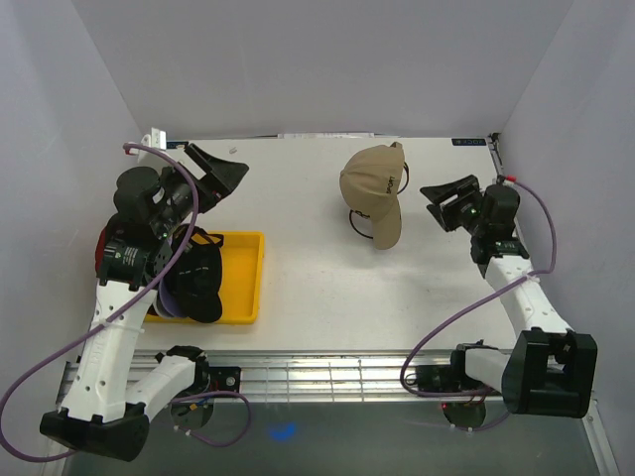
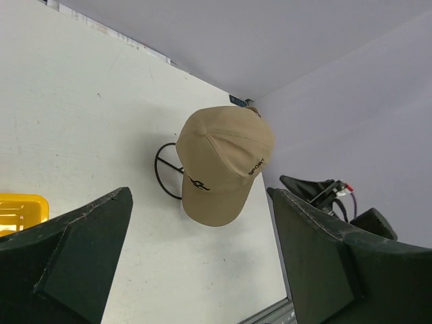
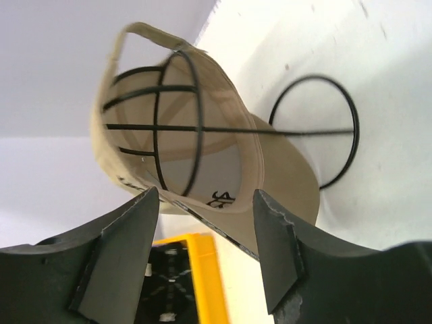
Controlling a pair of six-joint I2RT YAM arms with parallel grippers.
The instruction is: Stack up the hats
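From the top view, the tan cap [image 1: 375, 183] sits on the black wire stand [image 1: 359, 226] at the far right-centre of the tabletop [image 1: 327, 297]. Its crown is far and its brim points near, so its long axis runs far to near. The right hand [image 1: 437, 203] is just to the right of it, apart from the fabric, with its jaws parted and empty. The cap therefore lies to that hand's left, side-on. The left hand [image 1: 223, 178] hangs wide open at the far left, well apart from the cap, above the yellow tray [image 1: 248, 278]. A black cap [image 1: 203, 283] lies there with other hats partly hidden under the arm. The right arm is clearly the nearer one.

The left wrist view looks across the tabletop between the spread, empty fingers of the left hand [image 2: 200, 233]. It shows the tan cap [image 2: 223, 162] tilted on the wire stand [image 2: 165, 172], with the right hand [image 2: 317, 189] just beyond.

In the right wrist view, the right hand [image 3: 206, 209] has its fingers apart and grips nothing. The tan cap [image 3: 283, 169] is straight ahead, seen from its open underside with the wire stand [image 3: 200, 128] inside the crown. The yellow tray [image 3: 202, 256] shows beyond. Judging from this, a short reach leftward would put the cap's side edge between the fingers.
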